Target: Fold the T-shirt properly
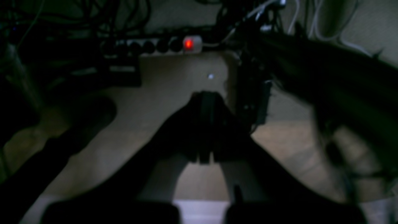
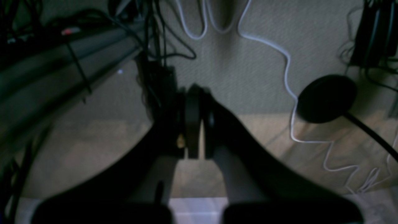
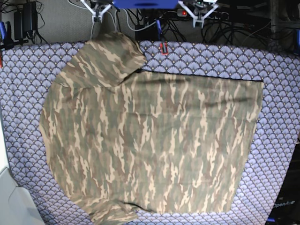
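Across the purple tablecloth (image 3: 281,93), the camouflage T-shirt (image 3: 150,140) lies spread flat.

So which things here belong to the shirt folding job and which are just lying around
Part of the job:
- T-shirt, spread flat
- tablecloth under it, the folding surface

Just lying about:
- power strip with a red light
- white cable
- round black disc
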`<state>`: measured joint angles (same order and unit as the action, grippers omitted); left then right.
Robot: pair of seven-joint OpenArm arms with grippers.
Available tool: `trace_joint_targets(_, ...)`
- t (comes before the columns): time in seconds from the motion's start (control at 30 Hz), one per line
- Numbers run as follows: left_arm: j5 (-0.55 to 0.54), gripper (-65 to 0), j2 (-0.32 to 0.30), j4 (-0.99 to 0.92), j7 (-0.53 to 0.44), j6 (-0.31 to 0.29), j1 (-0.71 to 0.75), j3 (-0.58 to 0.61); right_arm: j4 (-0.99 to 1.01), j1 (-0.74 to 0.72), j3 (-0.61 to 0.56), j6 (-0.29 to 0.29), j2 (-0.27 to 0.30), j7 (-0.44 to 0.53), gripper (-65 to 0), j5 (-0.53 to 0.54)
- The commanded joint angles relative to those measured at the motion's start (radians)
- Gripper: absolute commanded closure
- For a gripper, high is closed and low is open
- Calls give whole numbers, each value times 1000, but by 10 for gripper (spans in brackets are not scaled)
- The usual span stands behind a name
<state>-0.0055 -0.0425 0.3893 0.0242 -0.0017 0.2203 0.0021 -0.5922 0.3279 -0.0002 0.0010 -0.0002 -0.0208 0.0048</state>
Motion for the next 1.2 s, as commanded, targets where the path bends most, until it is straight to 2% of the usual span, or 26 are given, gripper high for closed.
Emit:
trace_joint_targets(0.0, -1, -3, -3, 46, -16, -1, 24, 0, -73, 41, 1, 7, 1, 12, 0, 1)
trace_joint_targets(0.17, -1, -3, -36, 333, -16, -1, 189, -1, -427, 230, 2, 7, 1, 12, 0, 1)
trace_joint_targets(0.23, -1, -3, -40, 492, -16, -1, 267, -1, -545, 290, 2, 7, 1, 12, 0, 1)
trace_joint_targets(0.33, -1, -3, -76, 718, -14, -1, 380, -3, -688, 359, 2, 7, 1, 11, 0, 1)
trace_joint_targets(0.5, -1, -3, -84, 1038, -14, -1, 542, -11, -901, 472, 1, 7, 4, 11, 0, 1)
trace_joint_targets(0.73, -1, -3, -69, 1373, -11, -1, 710, -101, -1196, 595, -1, 7, 7, 11, 0, 1)
trace_joint_targets(0.83, -1, -3, -75, 1499, 53, -1, 738, -103, -1290, 609, 1, 7, 7, 11, 0, 1)
trace_joint_targets(0.93, -1, -3, -72, 1589, 190, -5, 712, -146, -1345, 586, 1, 7, 12, -21, 0, 1)
trace_joint_targets(1.07, -1, -3, -69, 1611, 371, -5, 604, -193, -1408, 497, -4, 11, 22, -215, 0, 1)
trace_joint_targets(1.17, -3, -3, -67, 1611, 443, -7, 563, -225, -1408, 434, 1, 11, 24, -314, 0, 1)
